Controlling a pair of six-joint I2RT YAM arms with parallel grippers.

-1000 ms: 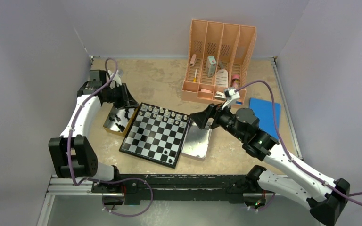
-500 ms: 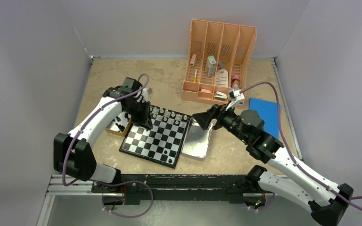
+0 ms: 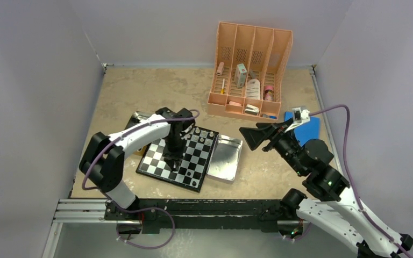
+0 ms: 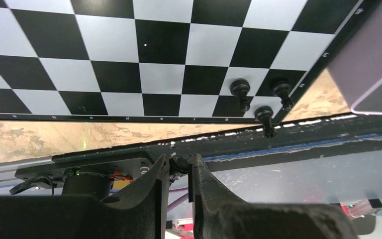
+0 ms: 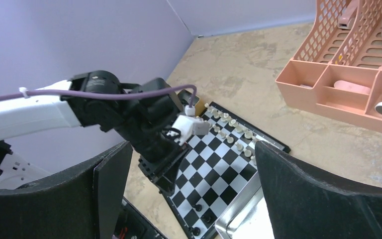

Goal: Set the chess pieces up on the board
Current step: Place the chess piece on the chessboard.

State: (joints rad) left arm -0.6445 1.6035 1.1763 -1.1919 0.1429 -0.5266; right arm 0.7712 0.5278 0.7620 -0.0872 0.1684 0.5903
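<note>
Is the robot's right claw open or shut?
Open. The right gripper has its two black fingers far apart, with nothing held between them.

Board (image 4: 159, 42) gleams: glossy black and mirror-silver checks. Each black piece (image 4: 240, 89) shines like polished plastic. Tray (image 3: 226, 161), bright bare metal. Organizer (image 3: 285, 54), matt peach plastic. Desk (image 3: 156, 88), mottled, dull, rough. Left gripper (image 4: 179, 160), matt black plastic.

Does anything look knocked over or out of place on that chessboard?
Nothing looks toppled or spilled. The board does lie skewed to the table edge, and only three black pieces show on it, bunched in one near corner, so that side looks bare: unfinished rather than wrong.
</note>
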